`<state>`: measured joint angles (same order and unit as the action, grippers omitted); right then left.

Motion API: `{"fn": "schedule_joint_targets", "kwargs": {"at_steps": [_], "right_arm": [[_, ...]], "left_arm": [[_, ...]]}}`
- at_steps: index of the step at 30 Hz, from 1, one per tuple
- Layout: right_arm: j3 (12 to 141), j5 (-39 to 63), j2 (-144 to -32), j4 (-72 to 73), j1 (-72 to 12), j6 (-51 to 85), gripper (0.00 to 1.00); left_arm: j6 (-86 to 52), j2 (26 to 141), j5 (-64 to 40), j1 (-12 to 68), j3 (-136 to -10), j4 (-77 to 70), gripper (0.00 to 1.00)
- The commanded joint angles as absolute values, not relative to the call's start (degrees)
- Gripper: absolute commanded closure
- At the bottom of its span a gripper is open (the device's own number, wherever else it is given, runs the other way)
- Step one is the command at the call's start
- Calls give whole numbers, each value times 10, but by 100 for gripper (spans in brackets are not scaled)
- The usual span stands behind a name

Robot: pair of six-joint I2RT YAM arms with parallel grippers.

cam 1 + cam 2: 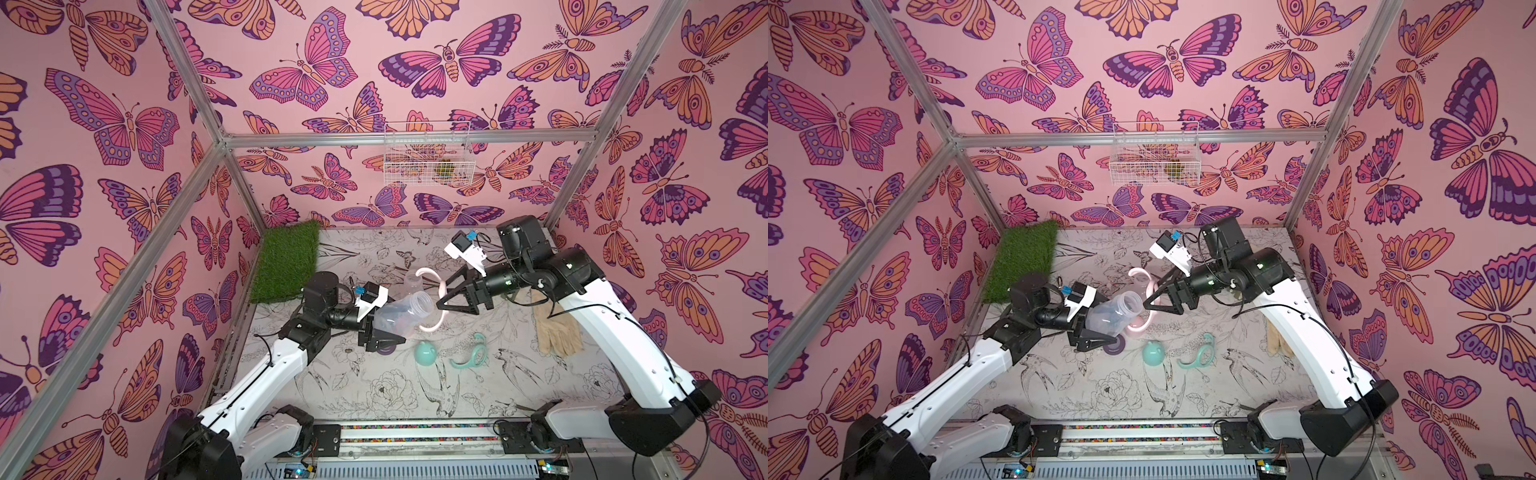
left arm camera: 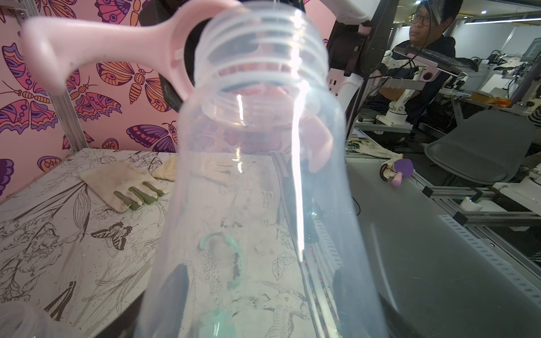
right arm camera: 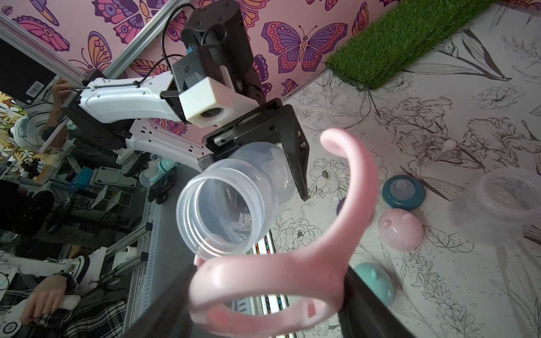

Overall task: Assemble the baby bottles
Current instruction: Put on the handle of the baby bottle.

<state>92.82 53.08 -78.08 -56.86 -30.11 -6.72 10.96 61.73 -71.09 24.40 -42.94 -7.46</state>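
Centre frame: your left fingers (image 1: 390,341) pinch the light, slippery bottle (image 1: 400,316) by its body; right fingers (image 1: 457,305) pinch the stiff ring (image 3: 278,281) at its collar. Squeeze gently.

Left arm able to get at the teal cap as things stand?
Probably not for a grasp: the left hand is shut on the clear bottle. The teal cap itself lies uncovered on the table close by.
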Motion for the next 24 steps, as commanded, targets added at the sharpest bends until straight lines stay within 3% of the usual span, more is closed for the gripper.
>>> {"fn": "schedule_joint_targets", "kwargs": {"at_steps": [1, 24], "right_arm": [[953, 526, -789, -595, -316, -87, 57], [1019, 458, -844, -610, -382, -97, 57]], "left_arm": [[101, 620, -714, 247, -445, -70, 100], [104, 628, -697, 256, -453, -48, 100]]}}
